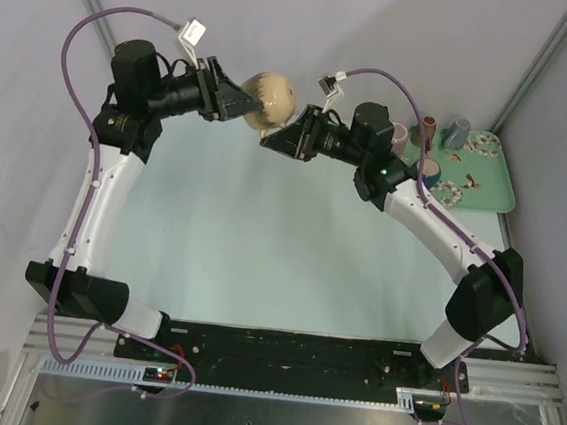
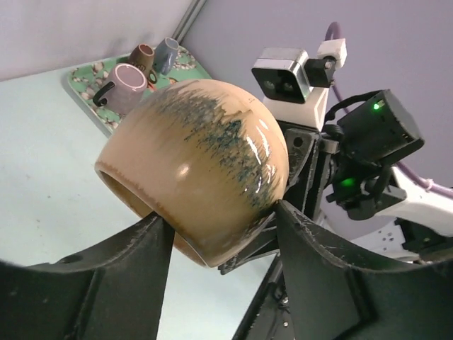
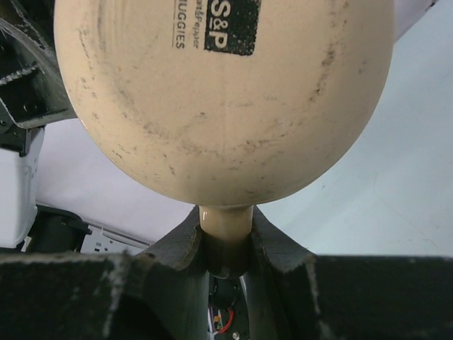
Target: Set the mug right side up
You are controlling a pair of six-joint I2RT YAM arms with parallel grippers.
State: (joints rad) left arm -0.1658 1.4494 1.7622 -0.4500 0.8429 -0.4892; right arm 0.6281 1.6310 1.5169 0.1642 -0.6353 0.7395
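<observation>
A round tan mug (image 1: pixel 272 94) with dark speckled glaze is held in the air over the table's far middle, tilted on its side. My left gripper (image 1: pixel 242 100) is closing on its body. In the left wrist view the mug (image 2: pixel 198 163) sits between both fingers (image 2: pixel 311 248), with its opening facing down and to the left. My right gripper (image 1: pixel 277 135) is shut on the mug's handle (image 3: pixel 225 230). The right wrist view shows the mug's pale base (image 3: pixel 219 106) with a printed label.
A green tray (image 1: pixel 499 188) stands at the back right with several small mugs and cups on it. In the left wrist view it shows a pink mug (image 2: pixel 122 83), a brown one (image 2: pixel 144 55) and a grey one (image 2: pixel 167 52). Purple cables loop over both arms.
</observation>
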